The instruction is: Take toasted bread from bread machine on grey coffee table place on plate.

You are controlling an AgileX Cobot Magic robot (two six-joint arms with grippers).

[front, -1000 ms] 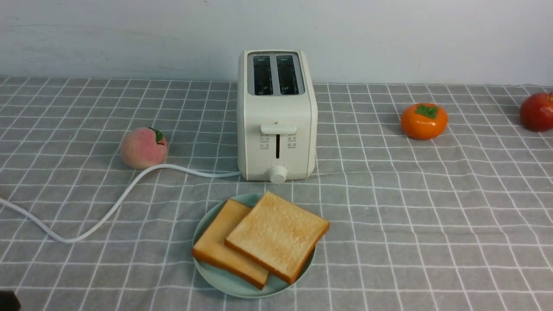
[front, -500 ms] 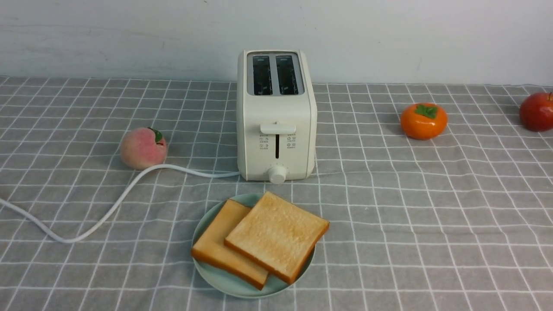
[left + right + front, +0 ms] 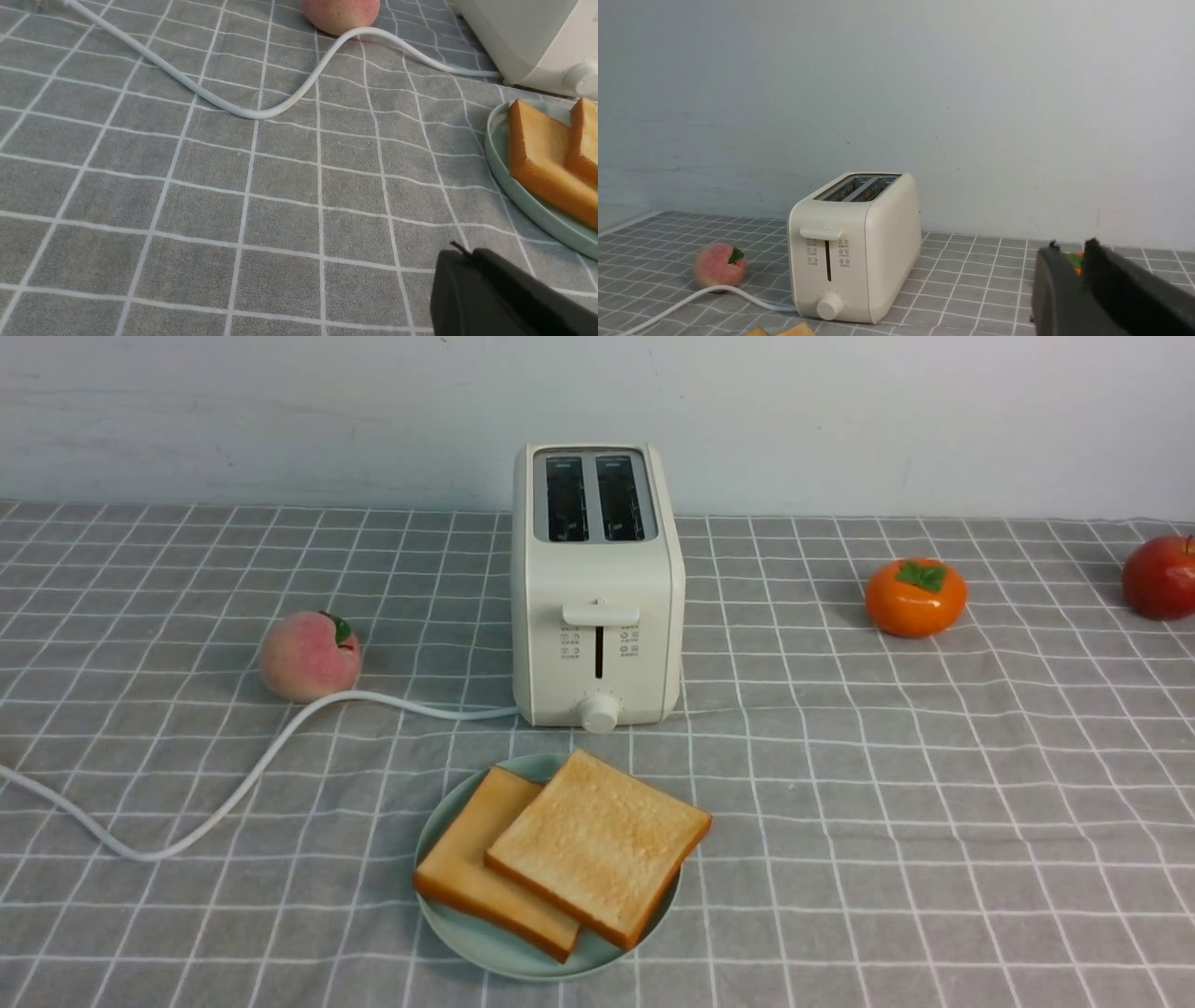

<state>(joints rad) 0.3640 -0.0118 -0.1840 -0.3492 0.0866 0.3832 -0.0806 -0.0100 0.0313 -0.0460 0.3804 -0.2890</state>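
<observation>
The two slices of toasted bread lie overlapping on the mint-green plate (image 3: 493, 947), the upper slice (image 3: 597, 845) partly over the lower one (image 3: 471, 868). The cream bread machine (image 3: 597, 616) stands just behind the plate on the grey coffee table (image 3: 887, 803), both slots empty, lever up. No gripper shows in the front view. In the left wrist view my left gripper (image 3: 467, 254) is shut and empty, low over the cloth, apart from the plate's rim (image 3: 528, 205). In the right wrist view my right gripper (image 3: 1071, 249) is empty, jaws almost together, off to the toaster's (image 3: 854, 242) right.
A peach (image 3: 310, 656) sits left of the toaster, touching the white power cord (image 3: 233, 793) that runs off to the left edge. An orange persimmon (image 3: 916, 597) and a red apple (image 3: 1160, 577) sit at the far right. A pale wall stands behind the table.
A dark gripper tip at the bottom left corner of the front view a second ago has drawn out of sight. Toast, plate and toaster have not moved.
</observation>
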